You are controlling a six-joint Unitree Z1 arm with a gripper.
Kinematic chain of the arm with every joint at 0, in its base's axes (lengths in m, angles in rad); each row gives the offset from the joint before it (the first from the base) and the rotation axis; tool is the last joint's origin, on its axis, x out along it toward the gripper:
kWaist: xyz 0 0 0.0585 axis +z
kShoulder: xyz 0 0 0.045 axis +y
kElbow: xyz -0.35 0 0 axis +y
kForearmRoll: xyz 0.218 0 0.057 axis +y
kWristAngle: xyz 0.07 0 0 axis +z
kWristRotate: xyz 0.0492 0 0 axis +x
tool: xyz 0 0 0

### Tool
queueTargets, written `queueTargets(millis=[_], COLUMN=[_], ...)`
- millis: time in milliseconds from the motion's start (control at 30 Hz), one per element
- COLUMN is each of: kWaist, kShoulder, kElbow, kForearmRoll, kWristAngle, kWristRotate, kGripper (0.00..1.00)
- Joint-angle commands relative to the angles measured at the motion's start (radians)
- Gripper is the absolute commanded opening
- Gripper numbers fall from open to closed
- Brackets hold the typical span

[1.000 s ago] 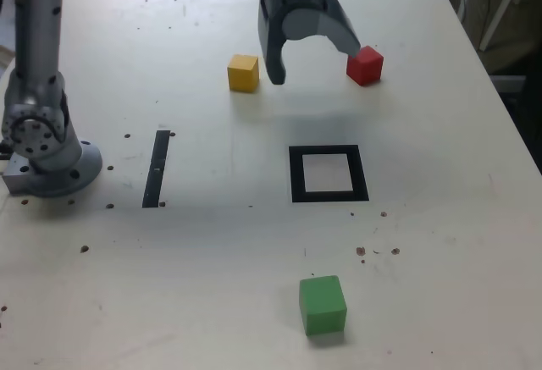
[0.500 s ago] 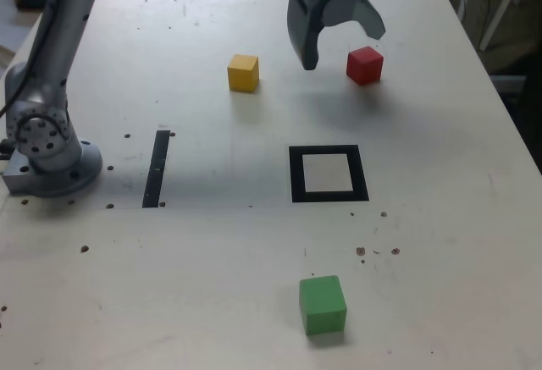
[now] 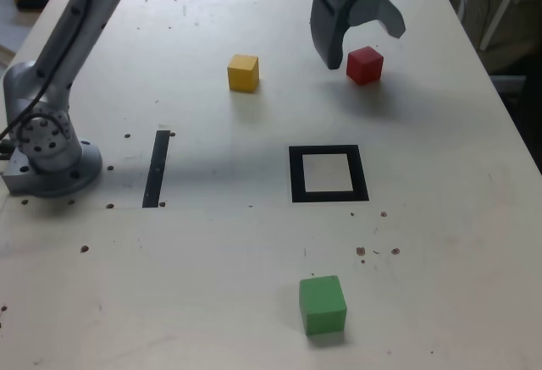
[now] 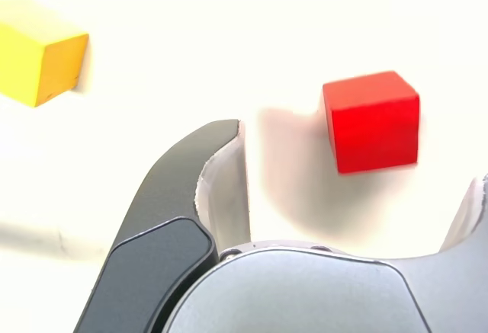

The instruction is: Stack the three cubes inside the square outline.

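The red cube (image 3: 365,64) sits on the white worktop (image 3: 440,218) near its far edge, toward the exterior view's right, resting flat and free of any grip. The tool (image 3: 364,44) hangs right over and beside it with its 2 fingers spread wide: one dark finger (image 3: 326,44) points down just on the exterior view's left of the cube, the other curls out above the cube's right side. In the wrist view the red cube (image 4: 372,121) lies in the open gap between the 2 fingers (image 4: 191,196), touching neither, and the tool (image 4: 347,188) seems to be above the surface rather than down on it.

The yellow cube (image 3: 243,73) stands well apart from the red one, toward the exterior view's left at about the same depth; the wrist view catches the yellow cube (image 4: 40,62) at the edge of the picture. The green cube (image 3: 323,304) rests alone near the front of the worktop.

The square outline (image 3: 295,175), a thick black frame with a pale centre, lies flat between the far pair of cubes and the green one, holding nothing. A thin black strip (image 3: 157,168) lies further to the exterior view's left, near the arm's grey round base (image 3: 51,162). Small dark specks dot the worktop
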Motion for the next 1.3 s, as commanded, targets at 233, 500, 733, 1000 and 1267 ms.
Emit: queueTargets(millis=[233, 500, 733, 1000, 1267], kWaist=[0.013, 0.038, 0.049, 0.047, 0.044], kShoulder=[0.074, 0.137, 0.176, 0.196, 0.198], kElbow=[-0.066, -0.133, -0.226, -0.264, -0.262], kForearmRoll=[0.005, 0.045, 0.115, 0.139, 0.141], kWristAngle=[-0.018, -0.05, -0.056, -0.049, -0.039], kWristRotate=[-0.001, 0.006, 0.011, 0.006, 0.005], kGripper=[0.97, 0.9, 0.8, 0.57, 0.34])
